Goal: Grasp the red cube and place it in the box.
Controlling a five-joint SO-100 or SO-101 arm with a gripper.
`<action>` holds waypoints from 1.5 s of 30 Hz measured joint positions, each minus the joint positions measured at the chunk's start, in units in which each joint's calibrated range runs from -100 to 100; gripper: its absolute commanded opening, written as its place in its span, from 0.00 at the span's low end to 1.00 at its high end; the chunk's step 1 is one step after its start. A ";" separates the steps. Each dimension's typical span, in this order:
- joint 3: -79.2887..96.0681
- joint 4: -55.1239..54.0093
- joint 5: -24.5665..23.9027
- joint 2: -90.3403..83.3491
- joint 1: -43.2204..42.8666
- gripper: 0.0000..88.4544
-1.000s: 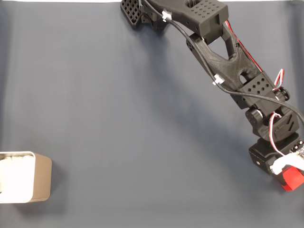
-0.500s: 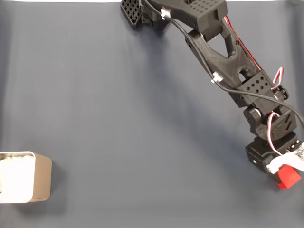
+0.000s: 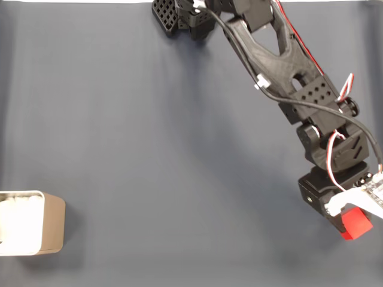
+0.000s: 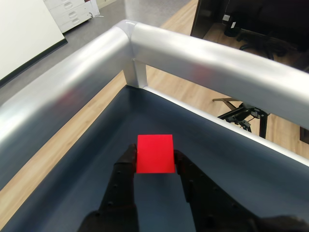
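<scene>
The red cube (image 3: 355, 223) sits at the lower right of the fixed view, under the tip of the black arm. In the wrist view the red cube (image 4: 155, 153) is squeezed between the two black fingers (image 4: 127, 162), lifted above the dark mat. My gripper (image 4: 154, 155) is shut on it, and the gripper (image 3: 352, 222) is mostly hidden under the wrist in the fixed view. The box (image 3: 52, 226), beige-walled with a white inside, stands far away at the lower left edge of the fixed view.
A dark blue-grey mat (image 3: 149, 149) covers the table between the arm and the box. In the wrist view a silver metal rail (image 4: 193, 53) frames the table corner, with wooden floor (image 4: 193, 92) beyond it. The arm's base (image 3: 179, 18) is at the top centre.
The arm has swung a little leftward and upward in the fixed view, carrying the red cube with it. The box has not moved.
</scene>
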 measured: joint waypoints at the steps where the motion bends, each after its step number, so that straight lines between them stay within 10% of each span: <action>1: 1.08 0.00 0.00 -1.13 0.15 0.03; 45: 25.23 0.88 0.10 -31.70 23.96 0.02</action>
